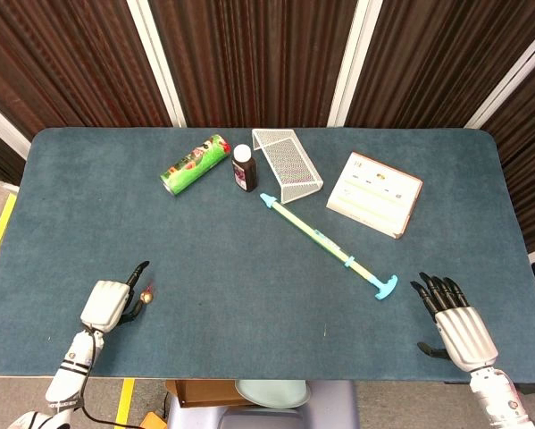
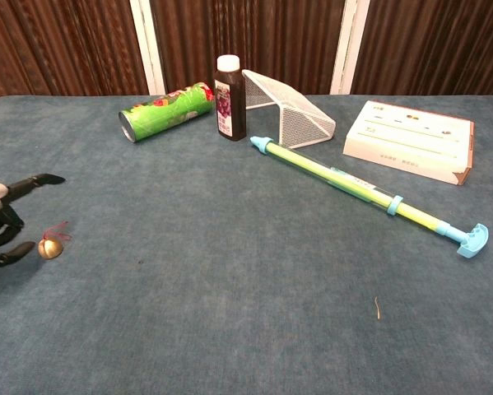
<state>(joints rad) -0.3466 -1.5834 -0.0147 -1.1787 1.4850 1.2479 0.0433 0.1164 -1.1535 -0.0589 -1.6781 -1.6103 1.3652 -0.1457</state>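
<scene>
Chest view: small brass bell with red cord (image 2: 49, 246) lying on the blue felt table (image 2: 230, 313) at near left, just right of the left hand (image 2: 3, 222), whose spread fingers hold nothing; right hand (image 1: 452, 317), fingers apart, well away.

Small gold bell (image 2: 48, 247) on table

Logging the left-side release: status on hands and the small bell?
Left robot hand open, fingers spread. Small gold bell with red string on the table beside its fingertips, not held. Right robot hand open, resting near the table's edge. Nothing between them.
</scene>
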